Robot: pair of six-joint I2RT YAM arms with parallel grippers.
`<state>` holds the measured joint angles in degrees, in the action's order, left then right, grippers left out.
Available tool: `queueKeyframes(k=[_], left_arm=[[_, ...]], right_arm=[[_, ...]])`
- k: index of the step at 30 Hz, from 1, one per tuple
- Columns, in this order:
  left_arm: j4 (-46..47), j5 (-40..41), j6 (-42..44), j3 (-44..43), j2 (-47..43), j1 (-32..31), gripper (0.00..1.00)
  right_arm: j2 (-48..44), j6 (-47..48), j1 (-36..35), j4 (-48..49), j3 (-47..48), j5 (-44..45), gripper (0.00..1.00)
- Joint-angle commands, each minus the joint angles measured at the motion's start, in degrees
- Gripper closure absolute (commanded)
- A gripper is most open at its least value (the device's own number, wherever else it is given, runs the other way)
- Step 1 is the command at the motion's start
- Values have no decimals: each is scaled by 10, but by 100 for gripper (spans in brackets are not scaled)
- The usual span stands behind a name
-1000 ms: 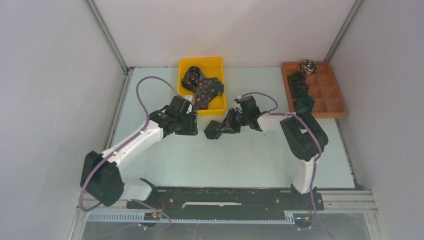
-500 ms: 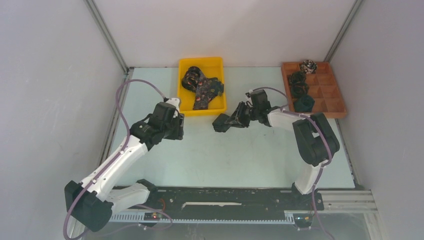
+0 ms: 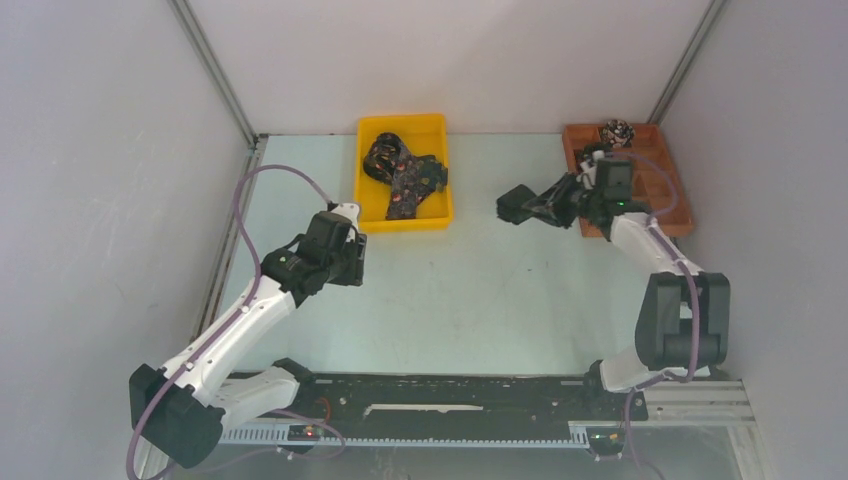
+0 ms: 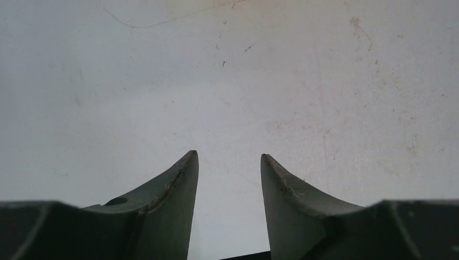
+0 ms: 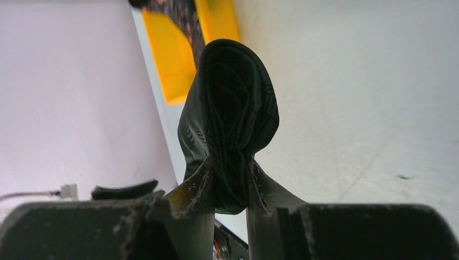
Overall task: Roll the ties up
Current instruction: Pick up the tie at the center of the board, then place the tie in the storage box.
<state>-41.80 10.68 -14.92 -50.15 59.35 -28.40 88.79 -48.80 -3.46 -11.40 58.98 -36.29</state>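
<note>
Top external view: my right gripper is out to the right of the yellow bin, about level with the bin's near wall, in the gap between the bin and the brown divided tray. Its fingers are clamped on a rolled dark tie. My right wrist camera shows this close up. The two fingers pinch the lower end of the roll, and the coiled layers of the rolled dark tie stand out past the tips. The bin is behind it.

My left gripper is off the bin's near left corner, on the side toward my bases and apart from the bin wall. In the left wrist view its fingers are spread with a plain gap between them. They hold nothing, and only the pale scuffed table shows beyond them.

A heap of loose patterned ties lies inside the bin, dark with small reddish marks. Far to the right of the bin, one pale patterned roll sits in the tray's far middle compartment. My right arm hides the compartments next to it.
</note>
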Motion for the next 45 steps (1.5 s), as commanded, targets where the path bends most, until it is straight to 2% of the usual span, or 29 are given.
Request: queueKeyframes(k=[1, 5, 13, 18, 23, 33, 45], left_arm=[[19, -13, 13, 1, -11, 3, 48], [23, -25, 14, 3, -16, 3, 47], [26, -36, 14, 6, -21, 3, 47], [27, -38, 15, 6, -21, 3, 46], [28, -36, 16, 6, -25, 3, 46], [33, -52, 18, 8, -29, 3, 43], [34, -53, 18, 9, -30, 3, 40]], right_arm=[[-53, 30, 92, -47, 17, -24, 78], [-62, 60, 176, -99, 52, -22, 79], [-35, 68, 336, -125, 116, -39, 80], [-16, 86, 386, -144, 144, 16, 81], [4, 100, 396, -135, 144, 94, 82], [67, 114, 411, -114, 153, 127, 81], [130, 168, 386, -142, 213, 198, 82]])
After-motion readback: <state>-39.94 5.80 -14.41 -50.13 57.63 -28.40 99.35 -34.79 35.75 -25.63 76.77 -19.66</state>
